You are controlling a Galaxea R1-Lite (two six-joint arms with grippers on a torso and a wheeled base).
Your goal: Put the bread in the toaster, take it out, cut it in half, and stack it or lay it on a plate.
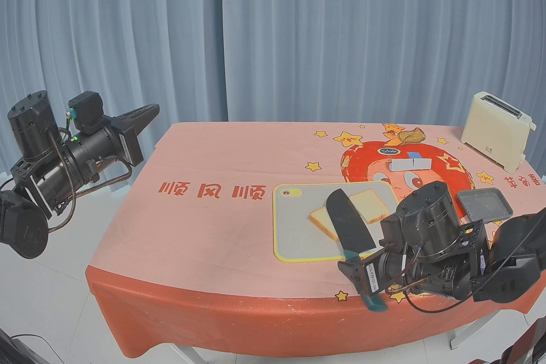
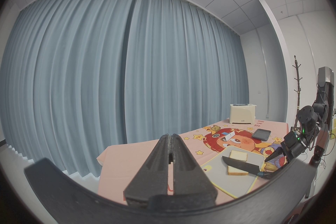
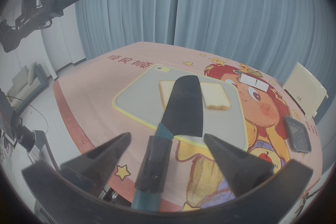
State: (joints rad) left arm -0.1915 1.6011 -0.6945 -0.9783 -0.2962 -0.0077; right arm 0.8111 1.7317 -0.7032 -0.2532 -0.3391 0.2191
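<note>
Bread halves (image 1: 371,205) square under flat black knife (image 1: 348,223); right gripper (image 3: 166,136) spread, left gripper (image 2: 171,140) pressed together

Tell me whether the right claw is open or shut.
Open. The right claw has its fingers spread wide on both sides of the knife handle, with a gap between each finger and the handle.
</note>
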